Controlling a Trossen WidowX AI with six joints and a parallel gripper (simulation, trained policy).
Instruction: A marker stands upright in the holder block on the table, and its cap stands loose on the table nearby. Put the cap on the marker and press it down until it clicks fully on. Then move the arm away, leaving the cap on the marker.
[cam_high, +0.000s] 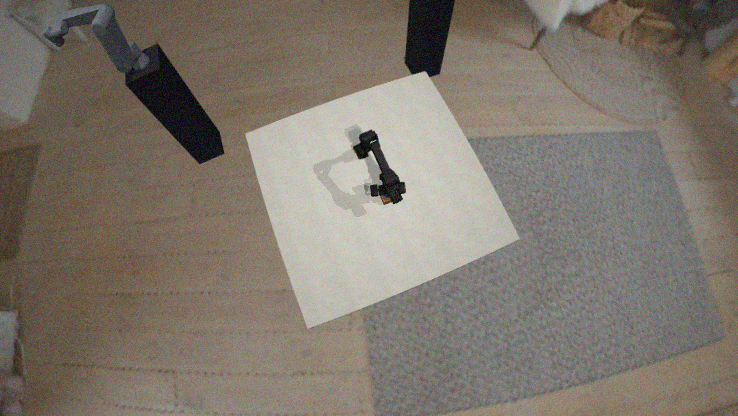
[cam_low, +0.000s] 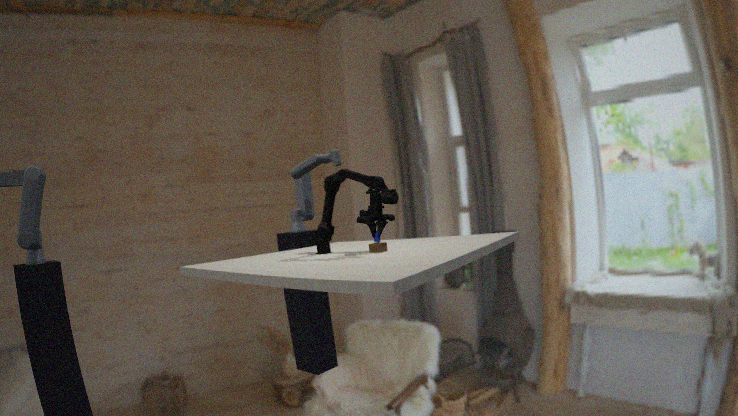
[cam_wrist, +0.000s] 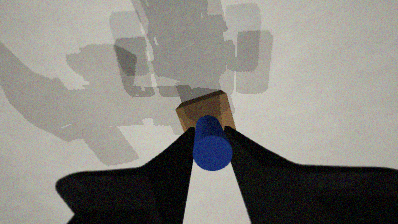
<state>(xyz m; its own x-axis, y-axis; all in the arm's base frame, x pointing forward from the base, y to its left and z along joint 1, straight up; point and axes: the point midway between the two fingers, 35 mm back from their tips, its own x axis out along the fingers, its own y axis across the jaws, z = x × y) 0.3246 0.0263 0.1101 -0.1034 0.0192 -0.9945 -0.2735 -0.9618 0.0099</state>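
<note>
My gripper (cam_low: 376, 235) (cam_wrist: 209, 130) is shut on the blue cap (cam_wrist: 212, 153), which stands upright between the fingertips, its round end towards the wrist camera. The brown holder block (cam_high: 385, 201) (cam_low: 377, 248) (cam_wrist: 200, 107) stands on the white table (cam_high: 320, 268) (cam_low: 310, 274), just below the fingertips. In the exterior view, blue runs unbroken from between the fingers down to the block's top. The cap is in line over the marker, with no gap to be seen. The marker itself is mostly hidden by the cap and fingers, and how far the cap sits on it cannot be told.
The black arm (cam_high: 381, 157) (cam_low: 329, 204) reaches over the table from its base, and its shadow lies across the table top. Two black pedestals (cam_high: 175, 108) (cam_low: 310, 330) stand off the table. Grey arms (cam_high: 111, 41) (cam_low: 304, 193) stand on pedestals.
</note>
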